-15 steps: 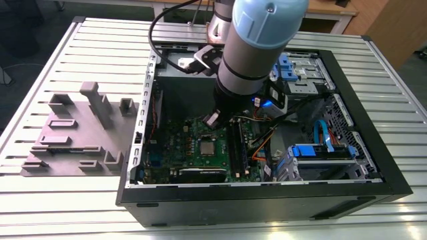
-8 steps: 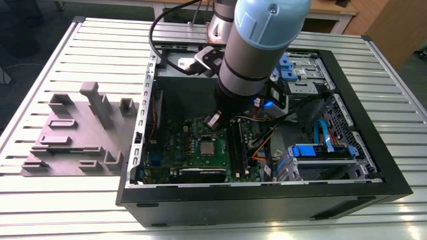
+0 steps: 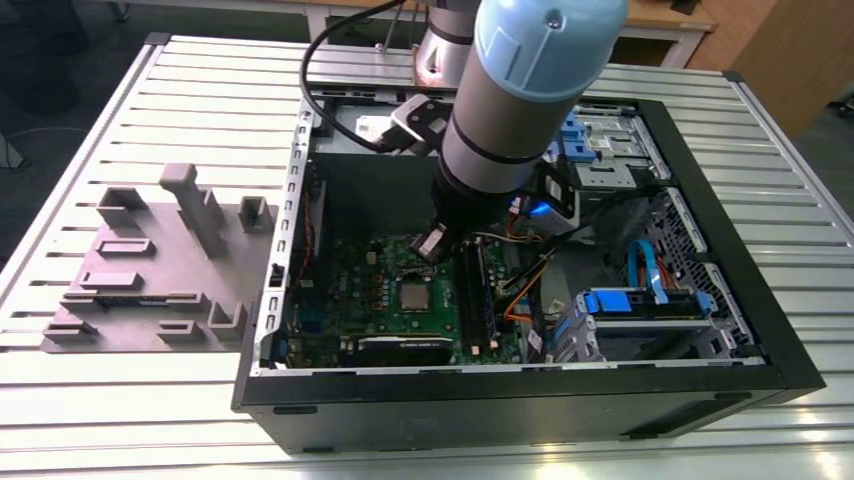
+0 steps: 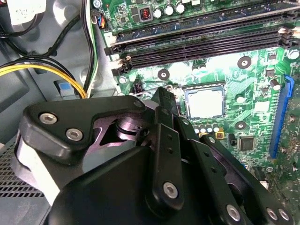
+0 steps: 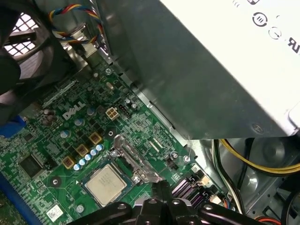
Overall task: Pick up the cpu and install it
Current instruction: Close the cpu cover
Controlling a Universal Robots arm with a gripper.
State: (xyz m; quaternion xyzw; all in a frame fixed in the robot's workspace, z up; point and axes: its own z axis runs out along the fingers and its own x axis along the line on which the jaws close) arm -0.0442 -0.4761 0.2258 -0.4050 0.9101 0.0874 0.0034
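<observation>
Centre of the exterior view, gripper point(image 3: 430, 247): it hangs from the arm down inside the open case, low over the board. In both wrist views point(image 5: 161, 186) point(image 4: 165, 96) the jaws look drawn together to one narrow tip, with nothing seen between them.
Cpu point(image 3: 418, 296): just below the gripper in the frame, apart from it, lying in its socket on the board. Both wrist views show its pale metal top uncovered point(image 5: 107, 183) point(image 4: 205, 104).
Cpu facing and axis: flat, metal top turned up out of the case toward the arm. It is square, so no long axis stands out; its edges run in line with the board's edges.
Cpu handling: probably light, thin and stiff, with a smooth top that would slip under a loose pinch. The contact side and the socket beneath are likely fragile, so tilting or dragging would be risky.
Where to take hold: by my reading, two opposite side edges, kept level; not the top face.
Socket frame point(image 5: 133, 159): silver metal touching one side of the cpu, seemingly swung off it; I cannot tell whether the gripper tip touches it.
Motherboard point(image 3: 354, 290): green, flat on the case floor, with long dark memory slots point(image 4: 197, 42) near the socket.
Power supply point(image 5: 211, 70): big grey box beyond the board.
Case point(image 3: 534, 400): black, on its side, open upward.
Desk point(image 3: 200, 100): slatted metal, with a grey fixture point(image 3: 147, 290) at the exterior view's left.
</observation>
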